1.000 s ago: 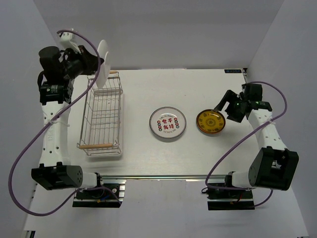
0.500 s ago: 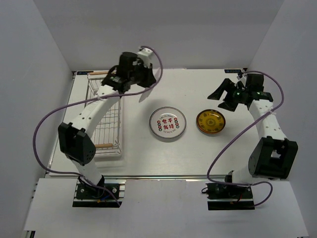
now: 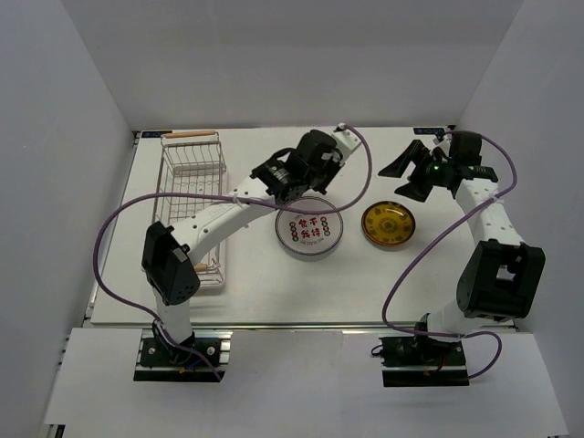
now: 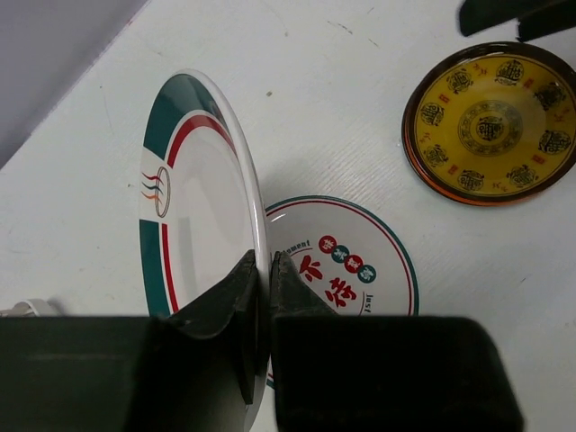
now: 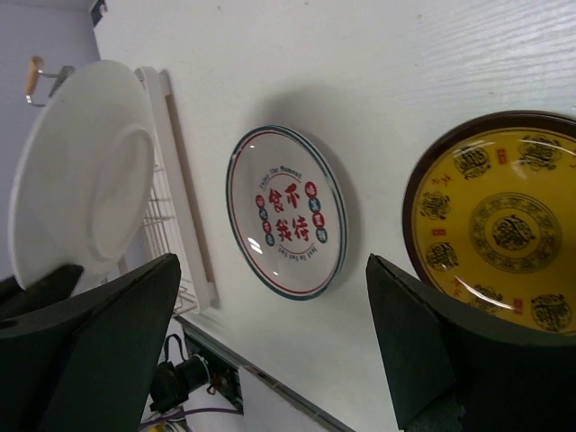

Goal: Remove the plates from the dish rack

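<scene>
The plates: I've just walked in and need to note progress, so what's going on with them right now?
The left gripper pinches the teal-and-red ringed plate by its rim, on edge, close by the white plate with red and green characters, which lies flat on the table. The yellow-brown plate lies flat to that plate's right. The right gripper hovers open near it, holding nothing. The dish rack sits at the left.

The arms [image 3: 219,217] had white links, black joints, purple cables [image 3: 103,246]; the left hand [image 4: 263,270] and right hand [image 3: 401,175] were black.
</scene>
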`<state>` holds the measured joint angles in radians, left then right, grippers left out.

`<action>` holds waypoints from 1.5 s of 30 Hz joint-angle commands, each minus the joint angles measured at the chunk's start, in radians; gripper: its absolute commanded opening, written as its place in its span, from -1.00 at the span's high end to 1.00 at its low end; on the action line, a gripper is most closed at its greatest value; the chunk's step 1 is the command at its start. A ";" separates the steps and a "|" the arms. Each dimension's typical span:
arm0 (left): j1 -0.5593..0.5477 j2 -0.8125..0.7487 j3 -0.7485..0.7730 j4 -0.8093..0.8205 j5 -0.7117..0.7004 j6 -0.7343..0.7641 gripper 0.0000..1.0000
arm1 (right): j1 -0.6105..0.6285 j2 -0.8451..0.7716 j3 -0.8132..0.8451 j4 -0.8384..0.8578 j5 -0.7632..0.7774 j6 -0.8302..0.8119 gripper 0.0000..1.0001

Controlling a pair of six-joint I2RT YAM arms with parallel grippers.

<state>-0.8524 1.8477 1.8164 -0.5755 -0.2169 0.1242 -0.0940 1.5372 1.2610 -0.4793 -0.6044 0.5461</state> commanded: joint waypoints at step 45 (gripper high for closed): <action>-0.295 -0.092 -0.051 0.101 -0.175 -0.018 -0.96 | 0.128 0.008 -0.088 0.168 -0.180 0.057 1.00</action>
<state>-1.1687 1.9278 1.7741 -0.4774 -0.4976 0.2188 0.0402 1.5753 1.1461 -0.3557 -0.7883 0.6212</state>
